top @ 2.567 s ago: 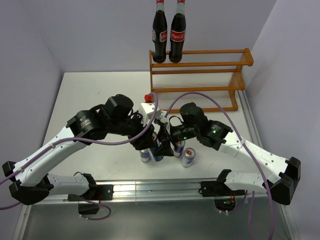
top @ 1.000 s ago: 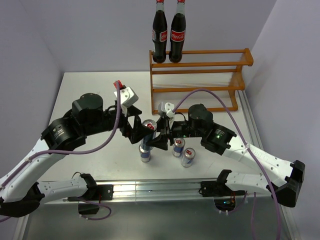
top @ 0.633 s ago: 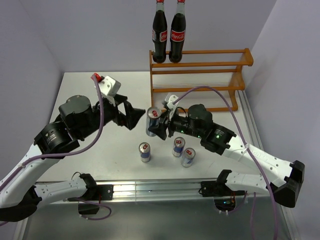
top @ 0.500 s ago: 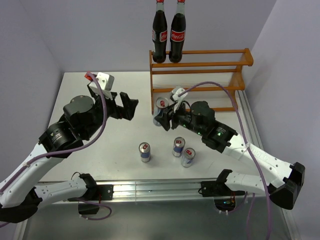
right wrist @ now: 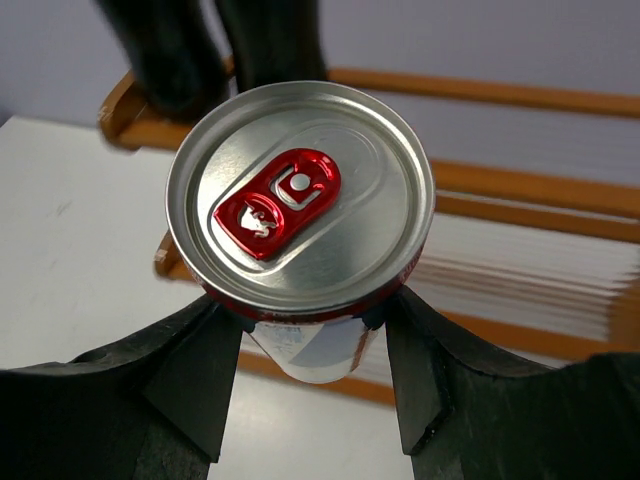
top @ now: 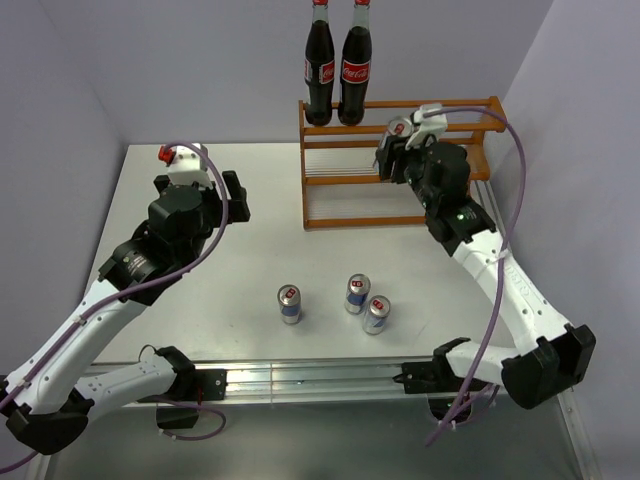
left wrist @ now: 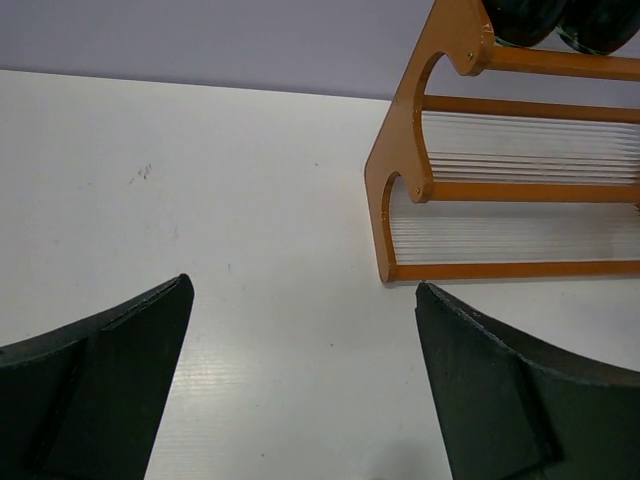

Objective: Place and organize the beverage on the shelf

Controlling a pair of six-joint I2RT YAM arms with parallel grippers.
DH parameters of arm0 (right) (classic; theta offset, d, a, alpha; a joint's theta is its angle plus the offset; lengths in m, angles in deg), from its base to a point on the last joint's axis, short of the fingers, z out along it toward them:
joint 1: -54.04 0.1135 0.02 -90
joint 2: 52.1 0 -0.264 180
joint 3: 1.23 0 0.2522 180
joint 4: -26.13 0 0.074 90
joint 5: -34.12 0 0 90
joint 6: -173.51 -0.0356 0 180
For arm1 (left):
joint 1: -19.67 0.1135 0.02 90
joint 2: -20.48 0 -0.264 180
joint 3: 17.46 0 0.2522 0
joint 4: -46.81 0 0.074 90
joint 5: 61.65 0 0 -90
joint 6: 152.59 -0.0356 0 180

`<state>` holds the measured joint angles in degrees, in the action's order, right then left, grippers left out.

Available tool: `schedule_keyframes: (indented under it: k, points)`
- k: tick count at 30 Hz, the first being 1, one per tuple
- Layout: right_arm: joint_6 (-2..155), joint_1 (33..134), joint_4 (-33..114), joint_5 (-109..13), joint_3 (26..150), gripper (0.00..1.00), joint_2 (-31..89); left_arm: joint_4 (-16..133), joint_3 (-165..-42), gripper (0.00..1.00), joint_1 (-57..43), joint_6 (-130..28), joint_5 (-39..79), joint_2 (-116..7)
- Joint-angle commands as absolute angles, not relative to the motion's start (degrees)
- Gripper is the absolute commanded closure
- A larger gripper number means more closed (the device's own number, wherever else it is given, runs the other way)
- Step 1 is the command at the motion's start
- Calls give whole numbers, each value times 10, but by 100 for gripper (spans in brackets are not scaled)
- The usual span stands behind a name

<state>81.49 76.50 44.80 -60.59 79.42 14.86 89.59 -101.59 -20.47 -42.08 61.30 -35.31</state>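
My right gripper [top: 396, 140] is shut on a slim blue-and-silver can [top: 399, 127] with a red tab, held upright in the air at the top tier of the orange-brown wooden shelf [top: 430, 178]. In the right wrist view the can [right wrist: 300, 215] fills the space between the fingers [right wrist: 200, 370], with the shelf [right wrist: 520, 100] behind it. Two dark cola bottles [top: 320, 62] [top: 354, 62] stand at the left end of the top tier. Three more cans [top: 290, 303] [top: 357, 293] [top: 377, 314] stand on the table. My left gripper [top: 236, 196] is open and holds nothing, left of the shelf [left wrist: 430, 190].
The white table [top: 200, 290] meets a metal rail [top: 300, 375] at its near edge. Grey walls close in behind the shelf and on both sides. The right arm's purple cable [top: 500, 250] loops beside the shelf's right end.
The right gripper has carried its can from the middle of the table up and right to the shelf's top tier. The left arm has drawn back to the left and opened.
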Motion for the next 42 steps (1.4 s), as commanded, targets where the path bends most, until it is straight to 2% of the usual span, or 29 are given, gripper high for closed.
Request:
schedule_keyframes:
  k: [1, 10, 20, 30, 39, 41, 42]
  points:
    - [821, 725, 353, -598, 878, 100, 171, 875, -1014, 0, -201, -415, 635, -349]
    - [829, 649, 369, -543, 1036, 100, 308, 872, -1007, 0, -200, -426, 625, -341]
    - [854, 630, 449, -508, 1211, 100, 445, 876, -1007, 0, -198, -427, 618, -343]
    - [860, 631, 482, -491, 1238, 100, 491, 878, -1010, 0, -194, -427, 607, -345]
    - [874, 631, 504, -492, 1248, 89, 510, 880, -1014, 1, -194, -425, 593, -345]
    - [877, 630, 511, -490, 1247, 79, 514, 879, -1013, 1, -193, -426, 593, -345]
    - [878, 631, 514, -488, 1246, 67, 515, 878, -1013, 1, -192, -426, 594, -344]
